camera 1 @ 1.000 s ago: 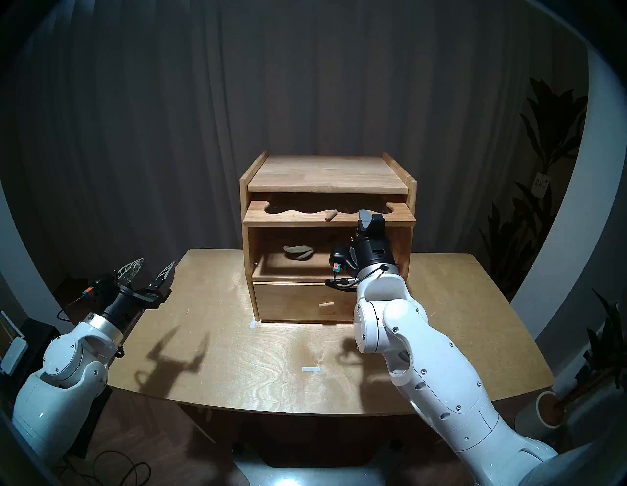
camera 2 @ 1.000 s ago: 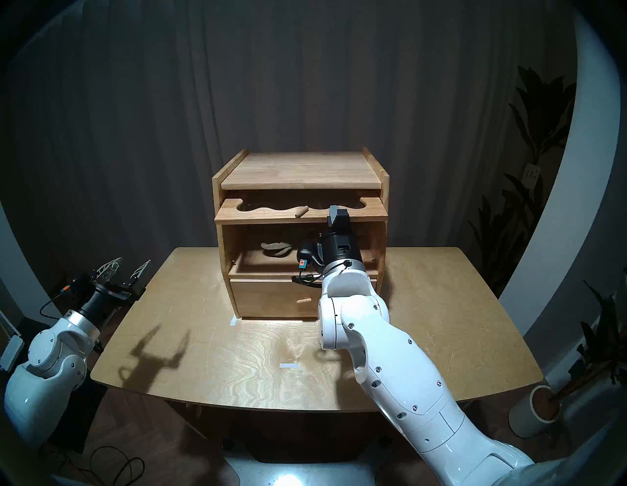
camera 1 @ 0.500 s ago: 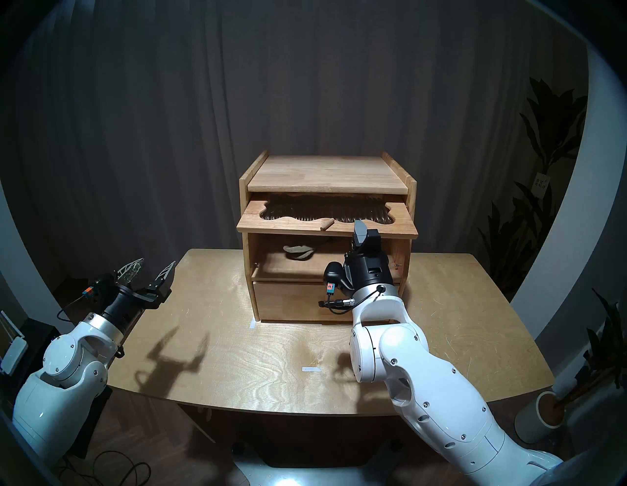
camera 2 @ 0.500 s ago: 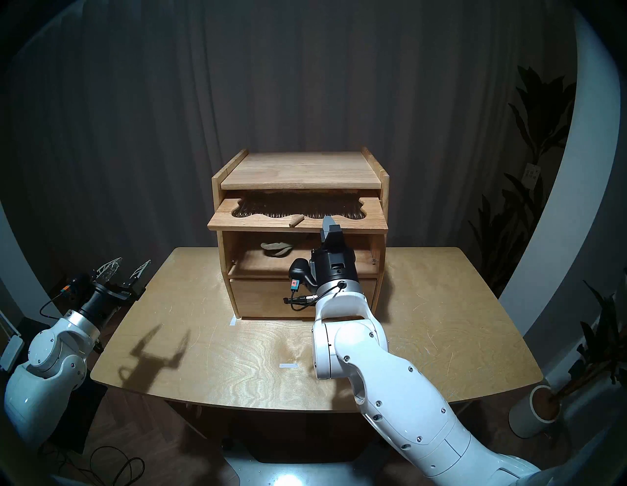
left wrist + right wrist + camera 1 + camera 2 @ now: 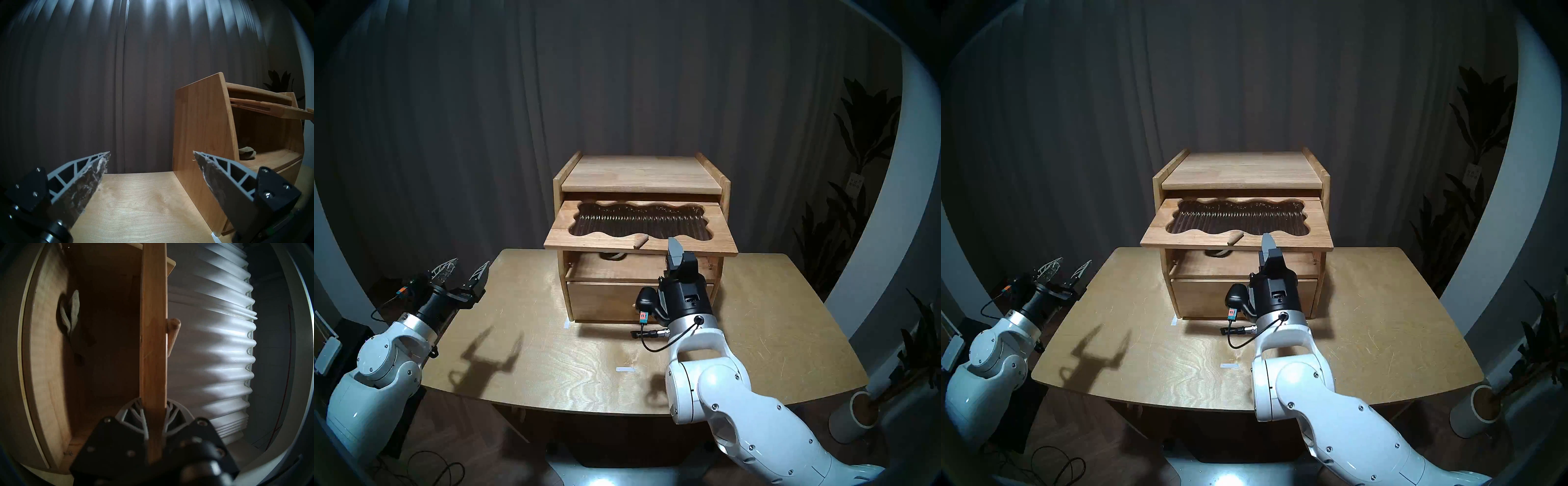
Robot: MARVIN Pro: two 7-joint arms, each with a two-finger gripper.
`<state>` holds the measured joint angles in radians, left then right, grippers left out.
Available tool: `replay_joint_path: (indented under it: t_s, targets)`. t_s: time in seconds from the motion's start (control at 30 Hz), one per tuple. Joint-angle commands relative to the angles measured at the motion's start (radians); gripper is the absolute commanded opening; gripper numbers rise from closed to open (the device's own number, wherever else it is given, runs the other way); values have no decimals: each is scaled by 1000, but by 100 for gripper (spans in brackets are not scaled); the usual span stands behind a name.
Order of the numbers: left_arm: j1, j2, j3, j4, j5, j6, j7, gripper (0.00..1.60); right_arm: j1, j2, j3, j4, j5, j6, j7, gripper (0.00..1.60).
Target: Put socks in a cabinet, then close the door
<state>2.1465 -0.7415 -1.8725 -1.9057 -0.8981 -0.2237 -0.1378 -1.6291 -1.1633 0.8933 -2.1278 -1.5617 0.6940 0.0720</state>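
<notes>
Half done: socks [image 5: 612,255] already inside the cabinet [image 5: 725,190], door [image 5: 558,237] pulled out level above them, pinched at its front edge by right claw [image 5: 674,250]; left claw [image 5: 463,268] spread, well aside.

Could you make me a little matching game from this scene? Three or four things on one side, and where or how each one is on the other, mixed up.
Things:
1. socks
2. door
3. left gripper
4. right gripper

States:
A. open, holding nothing, beside the table's edge
B. lying inside the cabinet's upper compartment
C. shut on the front edge of a wooden panel
D. drawn out nearly level, its wavy ribbed window facing up

Pairs: 1-B, 2-D, 3-A, 4-C
</notes>
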Motion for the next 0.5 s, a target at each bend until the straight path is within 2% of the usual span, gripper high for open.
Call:
replay_joint_path:
  t_s: [0.0, 0.1, 0.13, 0.17, 0.2, 0.23, 0.37, 0.47]
  targets:
    - [-7, 2, -14, -13, 0, -6, 3, 160, -51, 22, -24, -96, -22, 17, -14, 0]
    - [-7, 2, -14, -13, 0, -6, 2, 160, -51, 35, -35, -104, 98, 10, 18, 0]
    - [-8, 2, -13, -12, 0, -6, 2, 160, -53, 31, -33, -112, 143, 15, 70, 0]
    - [-8, 3, -12, -11, 0, -6, 1, 160, -63, 50, -36, -122, 187, -29, 119, 78]
    - [-9, 3, -12, -11, 0, -6, 1, 160, -72, 61, -42, -127, 209, -32, 137, 160]
    - [-9, 3, -11, -10, 0, -5, 1, 160, -86, 88, -47, -105, 234, -48, 123, 160]
    - [-9, 3, -10, -9, 0, -5, 1, 160, -111, 132, -58, -126, 331, -87, 201, 160]
    - [-10, 3, -10, -9, -1, -5, 1, 160, -118, 127, -35, -184, 447, -122, 264, 160]
